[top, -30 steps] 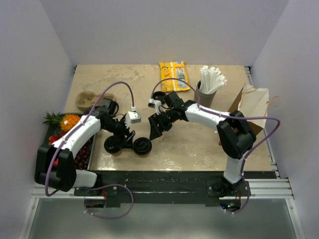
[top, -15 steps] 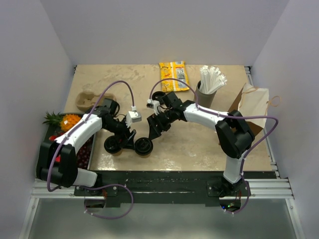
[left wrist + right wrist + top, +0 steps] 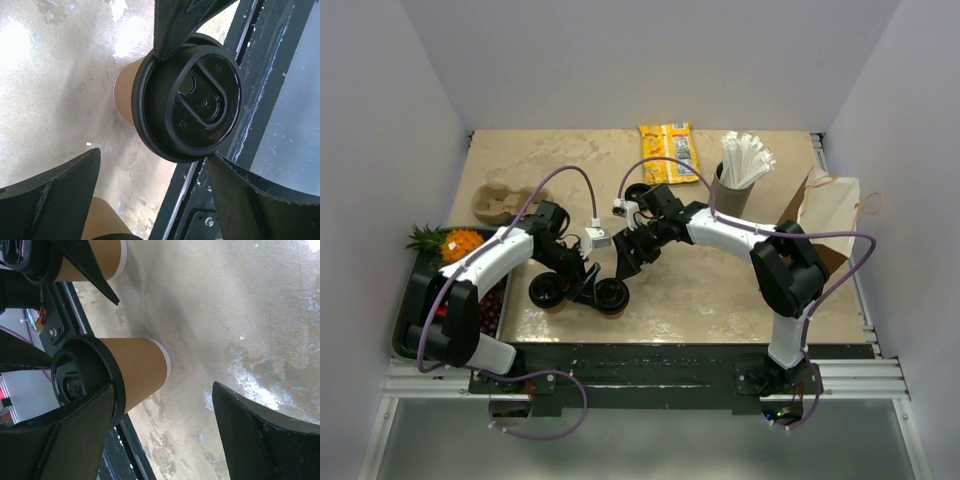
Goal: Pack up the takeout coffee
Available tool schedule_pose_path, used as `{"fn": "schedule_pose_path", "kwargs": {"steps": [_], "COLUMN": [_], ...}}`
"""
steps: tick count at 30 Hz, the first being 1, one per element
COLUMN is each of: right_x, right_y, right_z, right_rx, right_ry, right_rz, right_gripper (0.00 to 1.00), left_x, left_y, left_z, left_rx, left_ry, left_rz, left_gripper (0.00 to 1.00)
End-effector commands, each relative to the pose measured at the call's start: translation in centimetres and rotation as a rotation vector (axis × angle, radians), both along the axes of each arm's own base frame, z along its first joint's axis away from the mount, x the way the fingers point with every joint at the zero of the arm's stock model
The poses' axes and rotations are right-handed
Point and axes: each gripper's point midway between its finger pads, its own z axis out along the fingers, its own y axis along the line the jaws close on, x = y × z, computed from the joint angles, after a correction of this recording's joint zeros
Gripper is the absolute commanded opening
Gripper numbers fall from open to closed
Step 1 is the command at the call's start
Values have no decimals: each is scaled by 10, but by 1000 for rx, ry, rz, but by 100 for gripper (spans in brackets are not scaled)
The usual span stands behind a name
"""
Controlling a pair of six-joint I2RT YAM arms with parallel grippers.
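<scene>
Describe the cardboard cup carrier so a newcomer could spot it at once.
Go to the far left part of the tan table, just past the pineapple. The cup carrier lies there, a low moulded cardboard piece with two round wells. Unlike the black-lidded cups near the front edge, it is flat, grey-brown and open on top.

Bright even light; glare on the table [image 3: 35, 45], soft sheen on the lid [image 3: 187, 102].
</scene>
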Motion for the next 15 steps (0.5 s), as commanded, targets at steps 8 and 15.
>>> {"fn": "schedule_pose_path", "kwargs": {"steps": [8, 15], "right_x": [-13, -10], "right_y": [-10, -9], "right_z": [-25, -20], "right_rx": [-92, -81], "right_ry": [6, -11], "right_rz": [-11, -6], "right_gripper": [83, 84], "left_x": [28, 42], "left_y": [3, -3], "left_z": [-50, -39], "left_rx": [245, 251], "left_ry": [-13, -92], "left_rz": [90, 92], "left_gripper": [89, 89]}}
